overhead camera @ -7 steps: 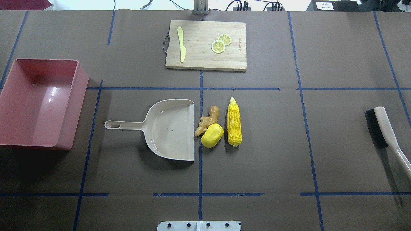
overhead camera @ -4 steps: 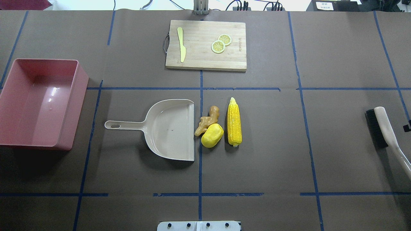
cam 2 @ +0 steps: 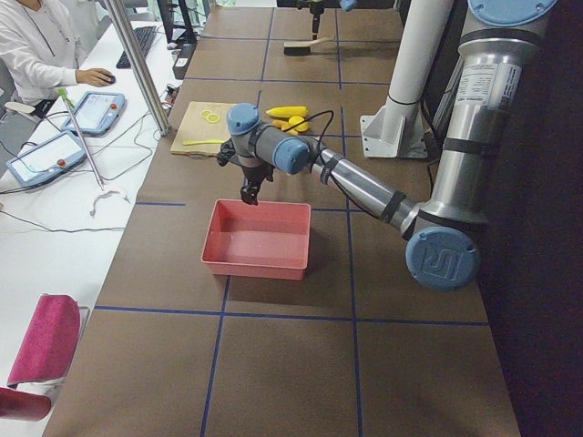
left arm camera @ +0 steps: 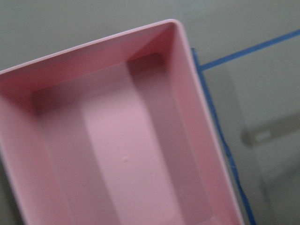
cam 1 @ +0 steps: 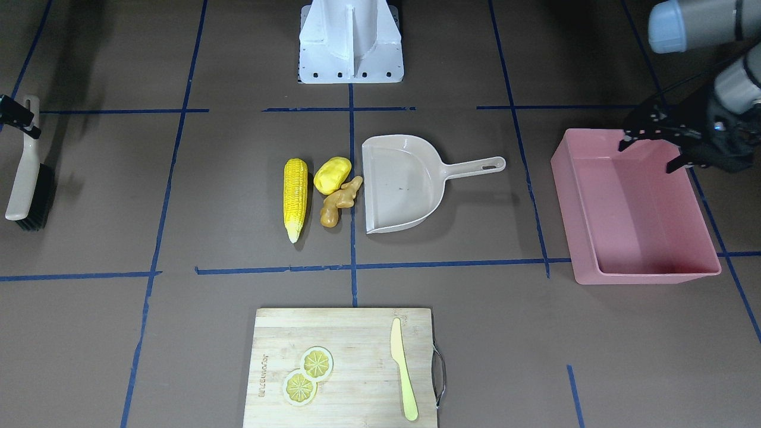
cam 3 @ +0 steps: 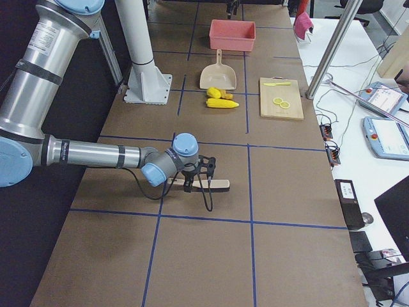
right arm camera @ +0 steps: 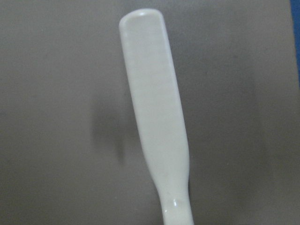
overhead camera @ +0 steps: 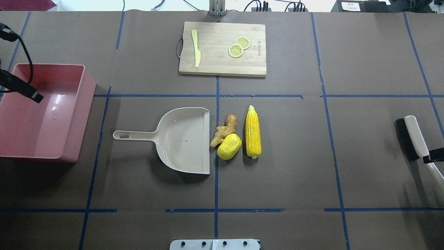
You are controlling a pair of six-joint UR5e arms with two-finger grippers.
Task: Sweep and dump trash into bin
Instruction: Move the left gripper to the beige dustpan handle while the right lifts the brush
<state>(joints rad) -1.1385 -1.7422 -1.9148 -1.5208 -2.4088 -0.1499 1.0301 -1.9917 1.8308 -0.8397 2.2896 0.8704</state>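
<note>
The trash lies mid-table: a corn cob (overhead camera: 253, 132), a yellow potato (overhead camera: 229, 147) and a tan ginger root (overhead camera: 223, 130), just off the open lip of a beige dustpan (overhead camera: 184, 139). The empty pink bin (overhead camera: 81, 114) stands at the far left. My left gripper (cam 1: 648, 153) is open and hovers above the bin; its wrist view looks into the bin (left arm camera: 126, 150). My right gripper (overhead camera: 433, 155) is over the handle of the brush (overhead camera: 414, 139), which lies on the table; its jaws look apart. The right wrist view shows only the handle (right arm camera: 157, 108).
A wooden cutting board (overhead camera: 222, 48) with a yellow-green knife and two lemon slices lies at the far side of the table. The robot base (cam 1: 351, 41) is at the near middle edge. Blue tape lines cross the brown table cover.
My left gripper has come into the overhead view from the left, over the bin. A finger of my right gripper has come in at the right edge, over the brush handle. The objects have not moved.
</note>
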